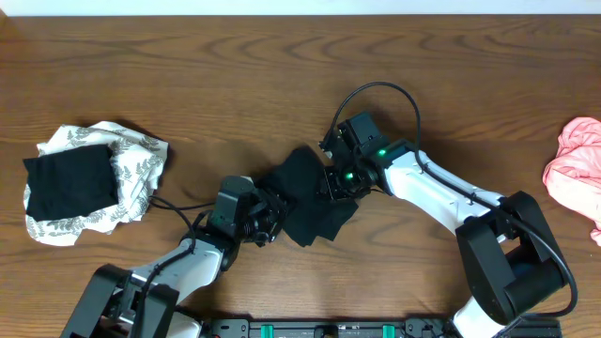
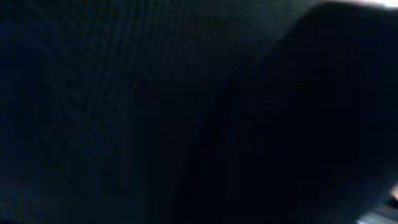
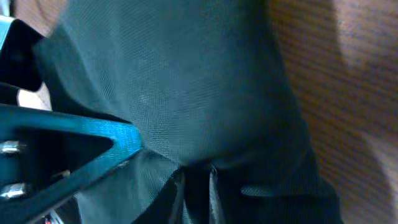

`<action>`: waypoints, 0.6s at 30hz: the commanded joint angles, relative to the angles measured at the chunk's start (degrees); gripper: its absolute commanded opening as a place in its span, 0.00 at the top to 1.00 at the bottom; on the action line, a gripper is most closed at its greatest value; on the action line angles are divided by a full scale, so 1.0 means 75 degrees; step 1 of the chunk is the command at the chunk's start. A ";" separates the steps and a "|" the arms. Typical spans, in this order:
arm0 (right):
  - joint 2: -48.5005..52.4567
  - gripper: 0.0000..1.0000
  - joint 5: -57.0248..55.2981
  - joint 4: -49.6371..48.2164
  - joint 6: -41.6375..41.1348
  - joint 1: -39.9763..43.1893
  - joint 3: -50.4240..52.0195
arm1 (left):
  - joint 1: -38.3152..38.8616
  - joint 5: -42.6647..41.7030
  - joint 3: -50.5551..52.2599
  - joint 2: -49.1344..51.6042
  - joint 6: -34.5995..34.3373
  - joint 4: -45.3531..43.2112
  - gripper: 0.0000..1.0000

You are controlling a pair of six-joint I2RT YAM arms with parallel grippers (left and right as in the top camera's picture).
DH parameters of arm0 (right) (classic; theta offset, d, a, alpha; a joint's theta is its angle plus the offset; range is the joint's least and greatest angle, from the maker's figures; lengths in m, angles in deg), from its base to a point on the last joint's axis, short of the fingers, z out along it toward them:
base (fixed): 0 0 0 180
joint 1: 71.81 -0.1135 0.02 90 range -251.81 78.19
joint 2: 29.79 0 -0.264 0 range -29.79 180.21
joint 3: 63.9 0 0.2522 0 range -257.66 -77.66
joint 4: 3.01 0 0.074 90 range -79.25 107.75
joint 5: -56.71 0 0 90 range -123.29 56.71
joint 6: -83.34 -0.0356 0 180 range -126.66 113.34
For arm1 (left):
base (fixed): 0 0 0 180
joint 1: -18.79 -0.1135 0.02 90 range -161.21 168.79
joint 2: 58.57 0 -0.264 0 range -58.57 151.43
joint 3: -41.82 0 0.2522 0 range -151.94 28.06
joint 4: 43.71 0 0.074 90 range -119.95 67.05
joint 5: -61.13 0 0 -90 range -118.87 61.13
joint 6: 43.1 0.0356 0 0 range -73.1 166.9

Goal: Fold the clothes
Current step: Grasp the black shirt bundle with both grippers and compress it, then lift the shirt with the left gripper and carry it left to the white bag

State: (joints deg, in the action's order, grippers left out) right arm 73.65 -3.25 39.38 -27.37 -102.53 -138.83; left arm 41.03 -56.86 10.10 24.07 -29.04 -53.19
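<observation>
A big brown wooden table point(image 1: 188, 75) fills almost the whole view. Its top has dark wavy lines. A thin pale strip point(image 1: 282, 6) runs along the table's far edge. Soft light lies on the table.

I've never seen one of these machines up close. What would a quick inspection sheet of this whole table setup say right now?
Surface: brown wood-grain table.
Job's things: black garment crumpled mid-table between the two arms; leaf-print cloth at far left with a black piece lying on it; pink garment at the right edge.
Clutter: nothing seen.
Grippers: left gripper at the black garment's left edge, jaws hidden by fabric; right gripper appears pinched on its upper right edge.
Cables: black cable loops above the right arm; thin cable trails beside the left arm.
Surroundings: pale strip along the top edge; dark rail with green parts at the bottom.
</observation>
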 commanded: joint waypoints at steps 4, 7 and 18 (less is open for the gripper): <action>0.0038 0.82 0.0166 0.0009 -0.0012 -0.0093 -0.0058 | 0.0032 0.0111 0.0143 0.0111 0.1789 -0.0265 0.74; -0.0029 0.76 0.0172 0.0029 0.0178 -0.0093 -0.0058 | 0.0032 -0.0254 0.0143 0.0105 0.2556 -0.0673 0.86; -0.2320 0.23 -0.3005 0.1105 0.0364 0.0632 -0.0058 | 0.0006 -0.0956 -0.0169 -0.0933 0.3197 -0.1058 0.94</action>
State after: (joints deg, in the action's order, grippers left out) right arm 62.70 -15.23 46.92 -25.20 -100.37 -138.81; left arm 41.07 -61.82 10.83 21.01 -8.04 -60.19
